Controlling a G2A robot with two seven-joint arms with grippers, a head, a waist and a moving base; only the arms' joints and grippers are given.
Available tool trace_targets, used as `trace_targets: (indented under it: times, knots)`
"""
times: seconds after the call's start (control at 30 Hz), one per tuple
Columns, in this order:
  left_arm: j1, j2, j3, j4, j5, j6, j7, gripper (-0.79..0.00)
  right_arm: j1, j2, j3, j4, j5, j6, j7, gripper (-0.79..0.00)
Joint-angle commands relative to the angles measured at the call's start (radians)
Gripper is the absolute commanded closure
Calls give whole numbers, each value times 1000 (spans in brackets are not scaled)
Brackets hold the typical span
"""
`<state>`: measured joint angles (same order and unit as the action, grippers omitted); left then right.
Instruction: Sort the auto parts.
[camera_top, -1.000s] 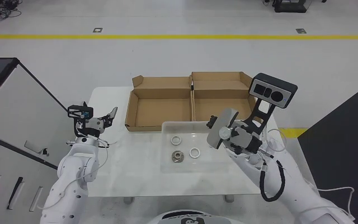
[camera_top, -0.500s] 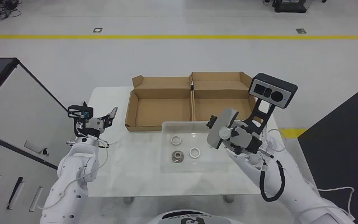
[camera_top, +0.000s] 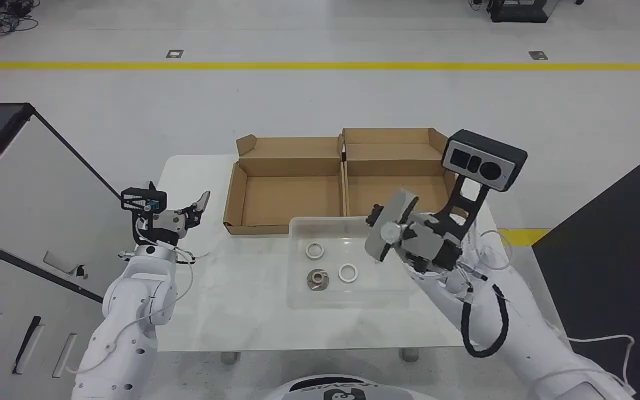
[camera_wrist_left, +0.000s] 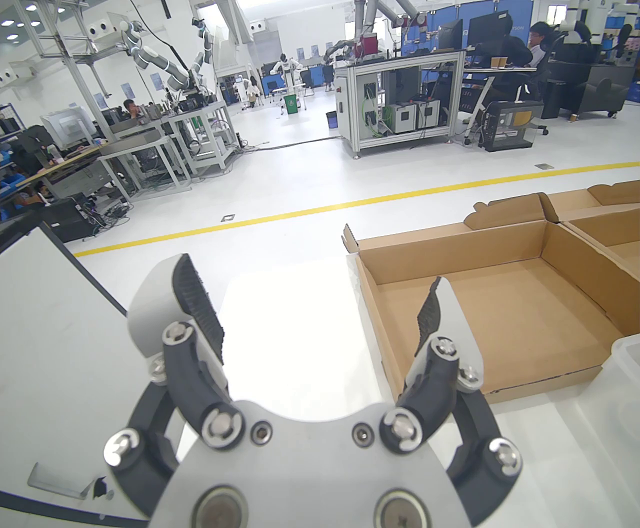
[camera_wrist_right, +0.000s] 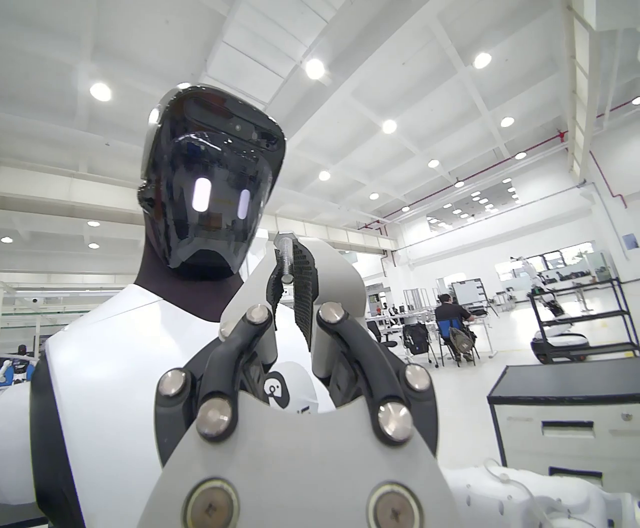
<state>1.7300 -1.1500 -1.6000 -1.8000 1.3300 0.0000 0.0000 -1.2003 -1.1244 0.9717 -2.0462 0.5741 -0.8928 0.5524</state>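
Note:
My right gripper (camera_top: 386, 228) is raised above the right end of the clear plastic bin (camera_top: 297, 262), its fingers turned up. In the right wrist view this gripper (camera_wrist_right: 290, 270) is shut on a threaded metal bolt (camera_wrist_right: 286, 260) that stands up between the pads. The bin holds two white rings (camera_top: 316, 250) (camera_top: 349, 271) and a round metal part (camera_top: 316, 279). Over the table's left edge my left gripper (camera_top: 196, 207) hangs open with nothing in it; its wrist view shows the gripper (camera_wrist_left: 315, 310) with jaws wide apart, facing the left cardboard box (camera_wrist_left: 500, 310).
Two open cardboard boxes (camera_top: 282, 195) (camera_top: 395, 180) sit side by side behind the bin. The white table (camera_top: 210, 300) has bare room to the left and in front of the bin. A corner of the bin (camera_wrist_left: 620, 380) lies beside the left box.
My right gripper, with the bolt in it, has turned slightly. The left arm has kept still.

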Motion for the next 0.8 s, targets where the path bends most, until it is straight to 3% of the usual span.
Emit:
trace_targets:
  times: [0.0, 0.37, 0.77]
  knots:
    - [0, 0, 0, 0, 0, 0, 0, -785, -26, 9, 56, 2, -12, 16, 19, 0]
    - [0, 0, 0, 0, 0, 0, 0, -785, -201, 78, 440, 27, 28, 153, 265, 0]
    - [0, 0, 0, 0, 0, 0, 0, -785, -82, 117, 617, 145, -138, 344, 527, 0]
